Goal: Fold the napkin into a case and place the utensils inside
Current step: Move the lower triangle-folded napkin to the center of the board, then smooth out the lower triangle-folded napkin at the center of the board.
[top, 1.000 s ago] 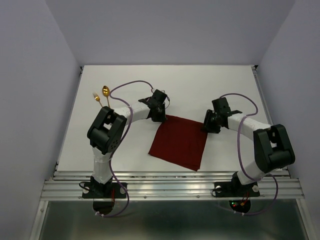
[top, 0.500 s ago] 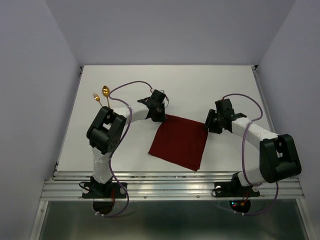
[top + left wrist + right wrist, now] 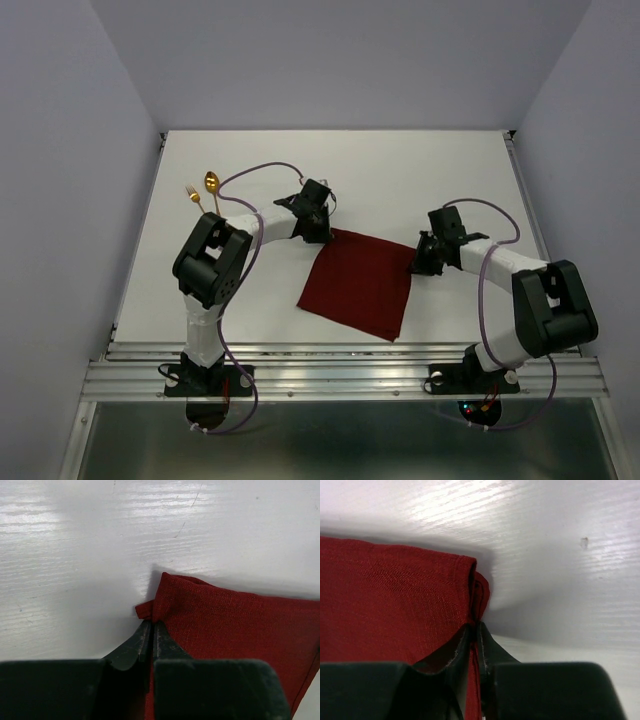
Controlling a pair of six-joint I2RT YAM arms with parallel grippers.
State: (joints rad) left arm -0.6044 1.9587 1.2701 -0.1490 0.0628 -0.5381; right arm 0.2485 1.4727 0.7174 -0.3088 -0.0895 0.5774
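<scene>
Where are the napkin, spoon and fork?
napkin (image 3: 360, 285), top external view, middle of the cloth.
spoon (image 3: 211, 182), top external view, its oval bowl.
fork (image 3: 191, 193), top external view, its tine end.

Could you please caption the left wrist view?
Left end effector pinching a corner of the dark red napkin on the white table.

The dark red napkin (image 3: 358, 283) lies flat and skewed toward the surface's (image 3: 400, 170) near edge. The gold spoon (image 3: 211, 182) and fork (image 3: 192, 194) lie side by side near its left edge.
</scene>
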